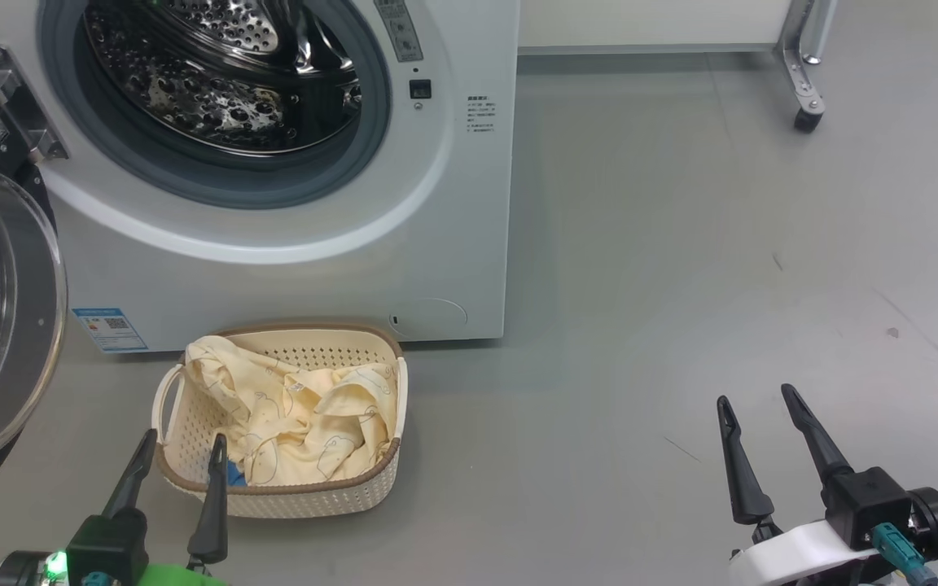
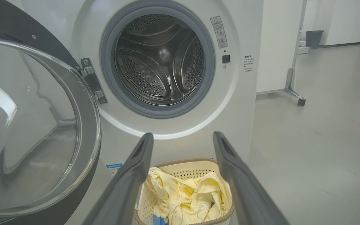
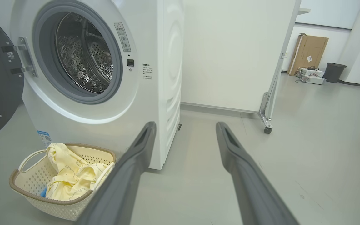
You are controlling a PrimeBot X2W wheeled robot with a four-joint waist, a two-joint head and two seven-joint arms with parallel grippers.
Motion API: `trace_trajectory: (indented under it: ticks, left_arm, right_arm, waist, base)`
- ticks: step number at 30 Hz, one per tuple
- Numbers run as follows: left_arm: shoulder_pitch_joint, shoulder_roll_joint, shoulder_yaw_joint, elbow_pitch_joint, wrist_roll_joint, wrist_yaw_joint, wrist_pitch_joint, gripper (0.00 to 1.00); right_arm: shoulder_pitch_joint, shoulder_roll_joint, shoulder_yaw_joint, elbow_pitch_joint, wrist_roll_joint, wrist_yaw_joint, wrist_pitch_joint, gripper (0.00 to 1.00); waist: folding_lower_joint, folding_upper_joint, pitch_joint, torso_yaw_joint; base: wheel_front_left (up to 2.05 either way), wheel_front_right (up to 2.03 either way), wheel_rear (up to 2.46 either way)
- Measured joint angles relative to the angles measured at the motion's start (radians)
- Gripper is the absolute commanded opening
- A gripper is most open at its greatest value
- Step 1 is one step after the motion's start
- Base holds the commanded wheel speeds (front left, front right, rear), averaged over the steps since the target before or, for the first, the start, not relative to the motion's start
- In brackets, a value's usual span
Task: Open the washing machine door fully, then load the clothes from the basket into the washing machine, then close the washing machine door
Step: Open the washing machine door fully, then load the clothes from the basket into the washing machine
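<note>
Just ahead of the left tool (image 1: 184, 435), the basket (image 1: 318, 492) of clothes (image 1: 306, 415).

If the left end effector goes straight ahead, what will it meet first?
Probably the washing machine, at or just below its open mouth, passing above the basket; depth is unclear.

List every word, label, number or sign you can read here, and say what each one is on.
No text is sharp enough to quote.
Grey sticker on the washing machine: a warning triangle at its top, wording too small.
Black print block on its front: too small.
Blue label sticker, low on its front: blurred.
White label on the cardboard box: too small.
</note>
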Motion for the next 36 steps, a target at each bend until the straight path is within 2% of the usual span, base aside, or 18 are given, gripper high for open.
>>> trace_trajectory:
  ticks: [10, 36]
  left_arm:
    - [0.006, -0.001, -0.005, -0.008, 0.009, 0.017, 0.0, 1.0]
    - [0.006, -0.002, -0.006, -0.014, 0.018, 0.044, 0.0, 1.0]
  right_arm:
    - [0.0, 0.005, -0.008, -0.018, 0.002, -0.01, 0.0, 1.0]
    - [0.001, 0.008, -0.007, -0.033, 0.002, -0.016, 0.0, 1.0]
  waist:
    - [0.0, 0.0, -0.005, -0.058]
    - [0.0, 0.0, 0.011, -0.058]
  base:
    - [0.0, 0.0, 0.0]
    - [0.01, -0.04, 0.03]
